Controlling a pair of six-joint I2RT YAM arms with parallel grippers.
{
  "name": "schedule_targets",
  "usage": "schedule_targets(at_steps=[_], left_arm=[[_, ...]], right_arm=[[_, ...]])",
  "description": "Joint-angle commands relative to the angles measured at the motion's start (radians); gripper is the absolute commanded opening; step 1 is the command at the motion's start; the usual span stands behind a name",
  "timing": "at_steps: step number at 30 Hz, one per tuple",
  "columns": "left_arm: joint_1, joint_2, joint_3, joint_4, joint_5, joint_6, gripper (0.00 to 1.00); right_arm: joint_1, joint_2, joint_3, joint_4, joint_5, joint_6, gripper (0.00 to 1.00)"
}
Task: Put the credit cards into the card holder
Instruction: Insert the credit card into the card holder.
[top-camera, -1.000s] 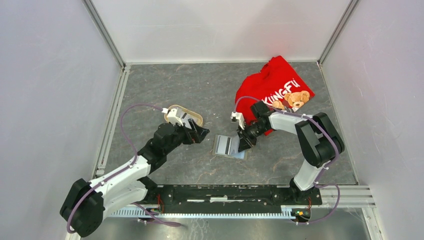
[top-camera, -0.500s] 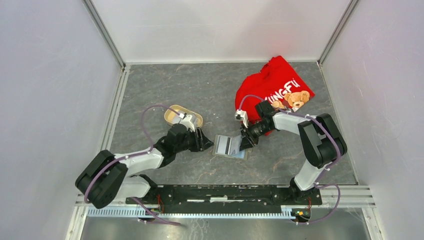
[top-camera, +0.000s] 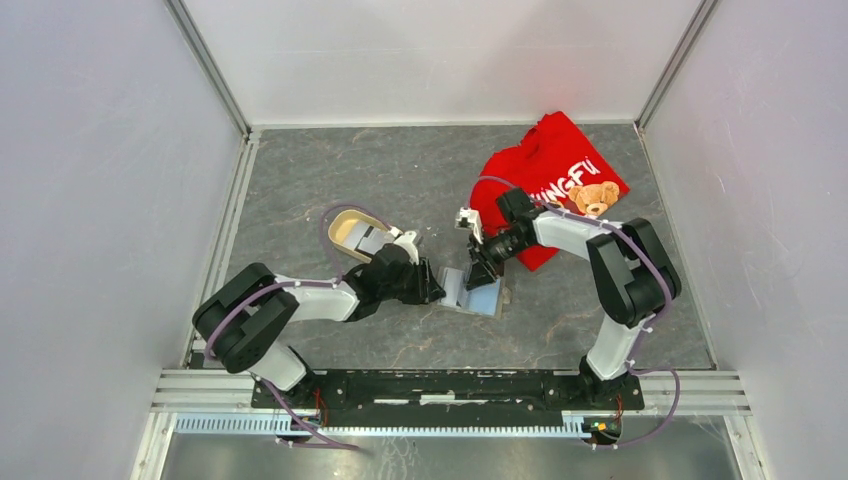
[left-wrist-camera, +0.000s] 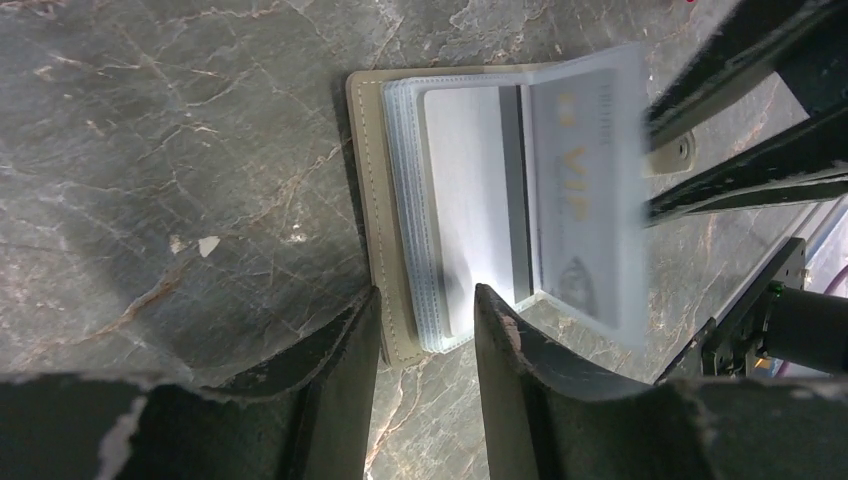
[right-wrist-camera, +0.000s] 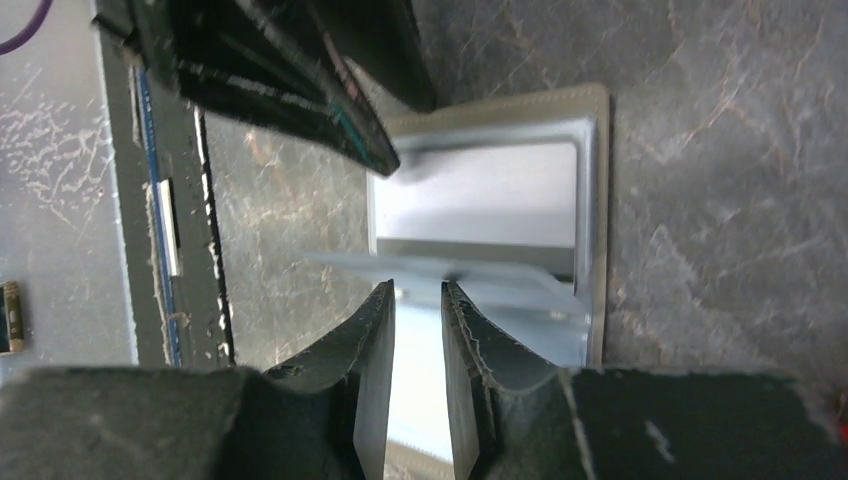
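Beige and stitched at the rim, the card holder (top-camera: 482, 298) lies open and flat on the stone-patterned table (top-camera: 350, 170) between my two arms, clear pockets facing up. My right gripper (right-wrist-camera: 418, 300) is at a clear leaf of the holder marked VIP, its fingers slightly apart. The leaf stands tilted on edge directly over the open pockets. Its long axis runs parallel to the holder's dark stripe (left-wrist-camera: 510, 190), so the pocket lies just below my right fingertips. My left gripper (top-camera: 436, 288) sits at the holder's opposite edge, jaws half parted astride a corner; I cannot tell whether they pin it. I judge the right arm is turning the leaf, with the left steadying.
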Motion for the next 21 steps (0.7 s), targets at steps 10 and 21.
schedule_targets(at_steps=[10,21], left_arm=[[-0.01,-0.117,-0.145,0.117,-0.032,-0.122,0.48],[-0.01,-0.285,-0.128,0.083,-0.031,-0.047,0.58]], right_arm=[[0.092,0.13,0.089,0.054,0.21,0.11,0.3],[0.071,-0.025,0.179,-0.163,-0.031,-0.198,0.35]])
